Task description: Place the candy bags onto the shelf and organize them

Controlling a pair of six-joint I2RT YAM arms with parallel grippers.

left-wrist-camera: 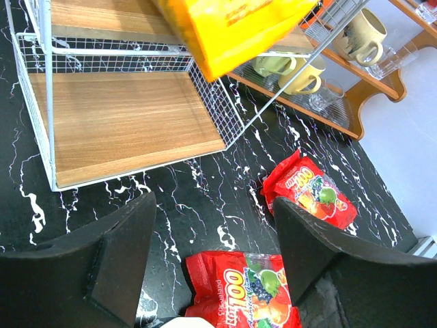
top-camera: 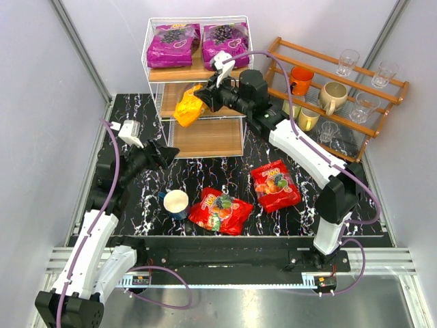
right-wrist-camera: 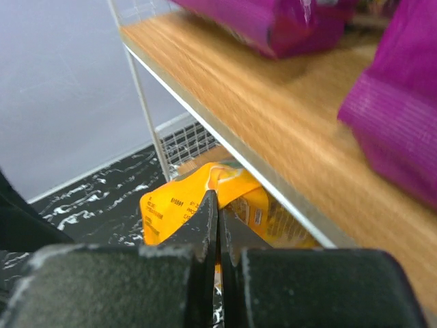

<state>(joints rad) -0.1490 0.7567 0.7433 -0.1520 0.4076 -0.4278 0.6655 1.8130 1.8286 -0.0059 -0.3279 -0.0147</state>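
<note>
Here, the right gripper (top-camera: 204, 99) is pinching the orange-yellow candy bag (top-camera: 189, 108), jaws closed on its edge; the pouch is hanging just beyond and below the tool, at the mouth of the white wire shelf's (top-camera: 205, 139) middle tier. Judged best: advancing level beneath the tier above, tilting the bag clear of the front wire. The left gripper (top-camera: 166, 154) is hovering wide open, empty.

Setting: robotics lab test cell. Evidence: plain grey partition walls (top-camera: 41, 102) on aluminium framing (top-camera: 82, 48); black marble-print tabletop (top-camera: 212, 174); left arm (top-camera: 92, 236) and right arm (top-camera: 300, 147) bolted to a metal rail (top-camera: 225, 279); exposed purple cabling (top-camera: 117, 160); staged props: white wire shelf (top-camera: 208, 137), wooden mug rack (top-camera: 348, 78).
</note>
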